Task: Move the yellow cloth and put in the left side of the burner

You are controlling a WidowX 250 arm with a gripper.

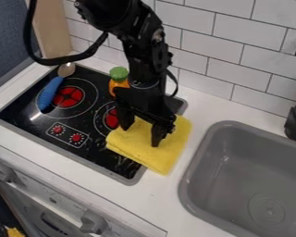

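clock read from the cloth, 12 toward the wall; notes run near to far.

nearest: white counter (101, 203). sink (219, 185) toward 4 o'clock.

next: yellow cloth (170, 159), folded, lying across the right edge of the stove (89, 159). part of it is on the stove top, part on the counter. gripper (141, 135) over it, fingers spread wide and the tips down at the cloth; no clear pinch seen from where i stand.

9 o'clock: two red dials (67, 134).

between 10 and 11: right burner (112, 119), just beside the cloth.

11: orange bottle (119, 83), green cap, upright, behind that burner.

10, farther off: left burner (68, 97), blue-handled spoon (48, 94) lying along its left side.

progress, my judgement: early. done: gripper placed at the cloth. left: close on it, lift, carry toward 10, set down at the stove's left side, let go, back off. the spoon lies in the likely landing spot; the cloth may come down on top of it. the bottle could be brushed on the way over.
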